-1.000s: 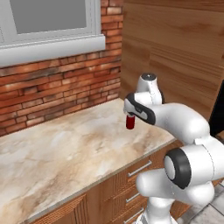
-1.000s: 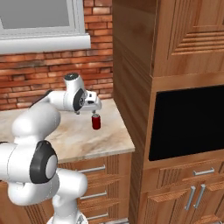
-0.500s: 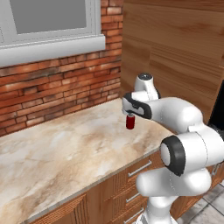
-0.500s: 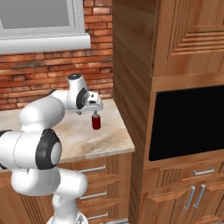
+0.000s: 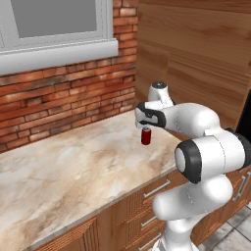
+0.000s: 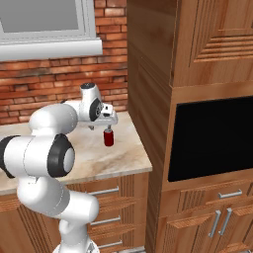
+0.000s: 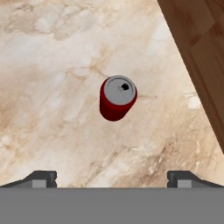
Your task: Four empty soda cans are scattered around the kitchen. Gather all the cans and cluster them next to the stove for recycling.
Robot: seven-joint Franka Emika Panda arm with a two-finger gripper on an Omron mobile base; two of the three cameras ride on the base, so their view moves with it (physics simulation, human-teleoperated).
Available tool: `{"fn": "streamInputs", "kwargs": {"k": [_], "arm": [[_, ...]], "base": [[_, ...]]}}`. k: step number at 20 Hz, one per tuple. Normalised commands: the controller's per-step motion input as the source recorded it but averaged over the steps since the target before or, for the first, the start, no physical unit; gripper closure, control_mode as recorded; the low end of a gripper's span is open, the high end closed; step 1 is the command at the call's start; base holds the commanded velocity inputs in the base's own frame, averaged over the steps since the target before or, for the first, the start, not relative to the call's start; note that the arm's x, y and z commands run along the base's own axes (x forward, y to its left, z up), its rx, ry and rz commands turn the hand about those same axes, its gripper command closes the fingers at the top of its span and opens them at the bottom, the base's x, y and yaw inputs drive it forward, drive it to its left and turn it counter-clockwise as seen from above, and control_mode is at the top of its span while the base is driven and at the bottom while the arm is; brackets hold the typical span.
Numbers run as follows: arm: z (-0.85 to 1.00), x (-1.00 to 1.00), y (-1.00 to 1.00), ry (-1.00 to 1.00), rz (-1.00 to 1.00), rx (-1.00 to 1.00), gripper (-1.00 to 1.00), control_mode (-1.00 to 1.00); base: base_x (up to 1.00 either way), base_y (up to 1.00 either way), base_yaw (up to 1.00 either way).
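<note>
Wall unit: a tall wooden cabinet (image 6: 163, 59) rises at the right end of the run, with a dark oven-like panel (image 6: 212, 138) set in its front; what lies behind that panel I cannot tell.
Tabletop: my marble tabletop (image 5: 73, 166) runs along the brick wall (image 5: 63, 103) under the window (image 5: 54, 24), with shut drawers (image 6: 106, 197) beneath it, so their contents are hidden from me.
Stove: I cannot say from here which way it lies, so carrying the can there will probably mean driving the base.
Step in hand: by my judgement I am lining up to pick up one can, with the grasp itself not yet begun.
My hand: my hand (image 7: 112, 178) hovers higher than the can and just short of it, pointing down, with its two fingers spread wide apart and nothing between them.
Soda can: the red soda can (image 7: 117, 98) stands upright on the tabletop near the right end, close to the wooden cabinet side but apart from it; it also shows just under my hand (image 5: 147, 119) from the left.
Can contents: the small hole in its silver top is open, but I cannot see inside.
Next move: I should first move forward over the can, then come straight down until my fingers bracket its body, then close on it without tipping it.
</note>
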Motion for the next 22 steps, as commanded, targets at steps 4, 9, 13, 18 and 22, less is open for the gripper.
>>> {"fn": "streamInputs", "kwargs": {"k": [4,9,13,18,22], "arm": [[-0.14,0.15,0.00,0.02,0.00,0.00,-1.00,-1.00],[-0.08,0.19,0.00,0.01,0.00,0.00,-1.00,-1.00],[-0.08,0.16,0.00,0.01,0.00,0.00,-1.00,-1.00],[-0.10,0.15,0.00,0.01,0.00,0.00,-1.00,-1.00],[-0.14,0.14,0.00,0.00,0.00,0.00,-1.00,-1.00]], "base": [[0.00,0.00,0.00],[0.00,0.00,0.00],[0.00,0.00,0.00],[0.00,0.00,0.00],[0.00,0.00,0.00]]}}
